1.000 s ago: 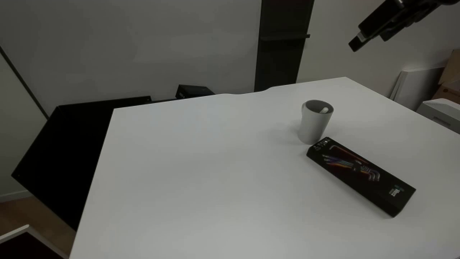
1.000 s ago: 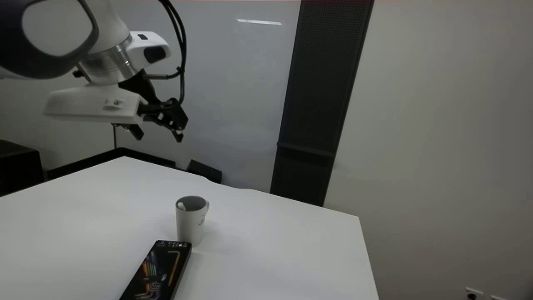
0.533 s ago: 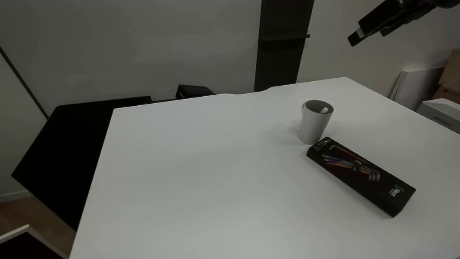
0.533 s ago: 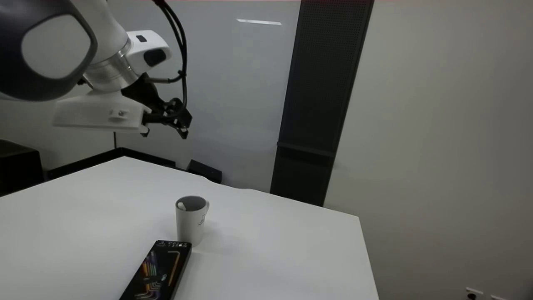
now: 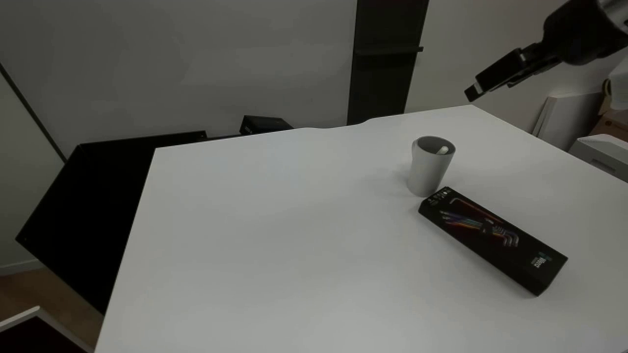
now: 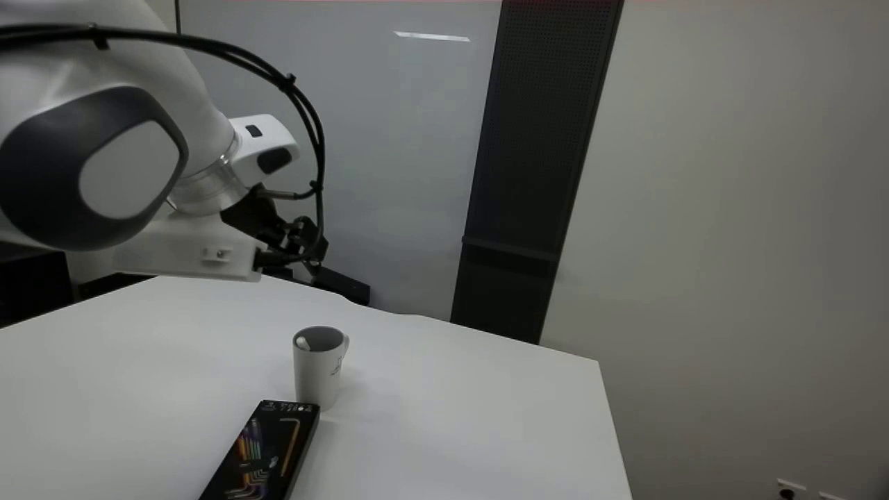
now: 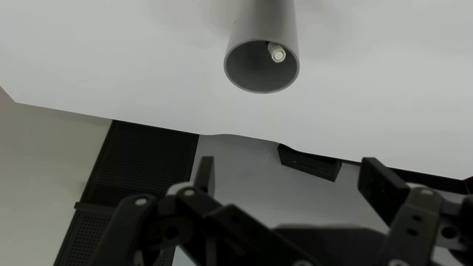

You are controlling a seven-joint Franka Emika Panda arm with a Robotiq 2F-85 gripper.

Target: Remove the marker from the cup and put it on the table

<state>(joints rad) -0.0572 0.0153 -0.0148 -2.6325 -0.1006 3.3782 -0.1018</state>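
While behind the white table (image 5: 274,230) a grey wall (image 5: 235,63) and dark panel (image 5: 388,63), hand (image 7: 289,173) agape

Arm (image 6: 76,73): in an exterior view, above and to the left of the cup (image 6: 316,378), as is its dark joint cover (image 6: 42,173). Black cables (image 6: 286,83) arch over the white wrist housing (image 6: 278,135) and drop toward the gripper (image 7: 288,171). White plate (image 6: 180,250) beneath the wrist housing: above the cup and to its left. Gripper: higher than the cup in both exterior views, well apart from it, tilted, tip end sloping down. Black coupling (image 5: 579,34), in an exterior view: farther from the cup than the fingertips (image 5: 474,93) are. Fingers (image 7: 382,188): spread in the wrist view, pads (image 7: 210,177) facing across a wide gap, both below the cup there.
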